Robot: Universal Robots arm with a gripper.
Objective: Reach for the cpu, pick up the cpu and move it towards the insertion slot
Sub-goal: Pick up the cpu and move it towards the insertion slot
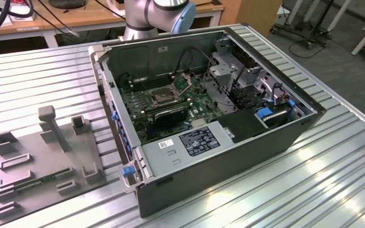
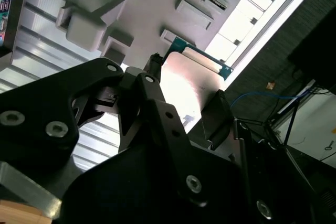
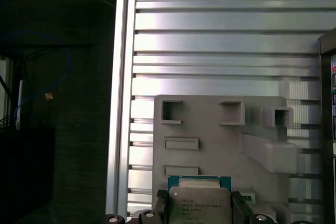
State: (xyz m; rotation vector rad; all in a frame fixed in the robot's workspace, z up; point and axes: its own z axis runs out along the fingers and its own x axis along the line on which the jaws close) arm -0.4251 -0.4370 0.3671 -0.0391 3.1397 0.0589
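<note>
1. First wrist view: cpu (image 3: 199, 199) is clamped in the tool (image 3: 199, 211), metal lid facing the camera and a green edge showing above it. Fingers (image 3: 160, 203) press on two opposite sides. Jaws are closed down to chip width and hold nothing else.
2. Second wrist view: same grip from the other side. The cpu (image 2: 191, 80) glares bright, with its green edge at the far end and a black finger on either flank.
3. Cpu position: in both wrist views the grey tray (image 3: 220, 145) lies beyond the chip, with the slatted bench (image 3: 220, 40) further out. I judge the chip to be lifted clear of its recess, though the gap itself is not visible.
4. Exterior view: tray (image 1: 43, 180) sits on the bench at the exterior view's left. A dark shape at that edge, above the tray, is probably the tool head.
5. Slot (image 1: 160, 97), with its silver frame and dark centre, is on the green board inside the open case (image 1: 233, 156). It lies well apart from the tray, toward the exterior view's right. Cannot tell whether its frame is raised.
6. Progress (judgement): reach and pick-up done. The carry is barely begun, since the chip hangs on the tray side and not over the case.
</note>
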